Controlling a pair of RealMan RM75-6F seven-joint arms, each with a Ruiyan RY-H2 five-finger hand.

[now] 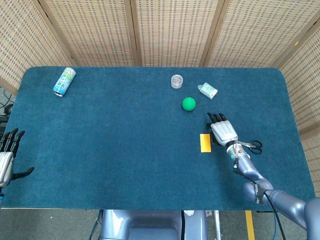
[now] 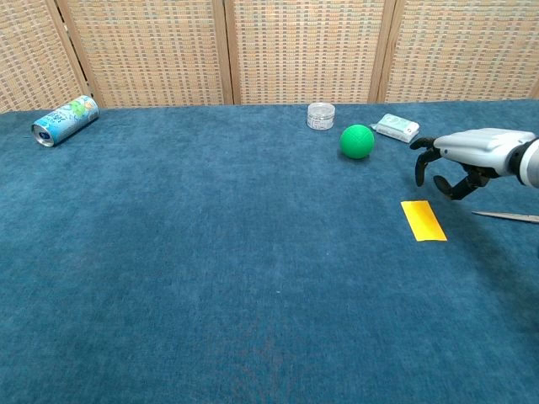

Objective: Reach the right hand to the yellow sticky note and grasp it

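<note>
The head view looks steeply down from high above the robot's side of the tabletop [image 1: 125,150], taking in the whole blue surface from near edge to the wicker screen [image 1: 175,30] behind it, with the left robot hand [image 1: 6,157] at the left border. The chest view sits much lower and closer, looking forward and obliquely down across the tabletop [image 2: 210,278] toward the same screen [image 2: 295,42]. Both share the can [image 1: 64,81] [image 2: 65,120], the green ball [image 1: 188,103] [image 2: 356,140], the yellow sticky note [image 1: 205,142] [image 2: 423,220] and the right robot hand [image 1: 223,131] [image 2: 472,156].
</note>
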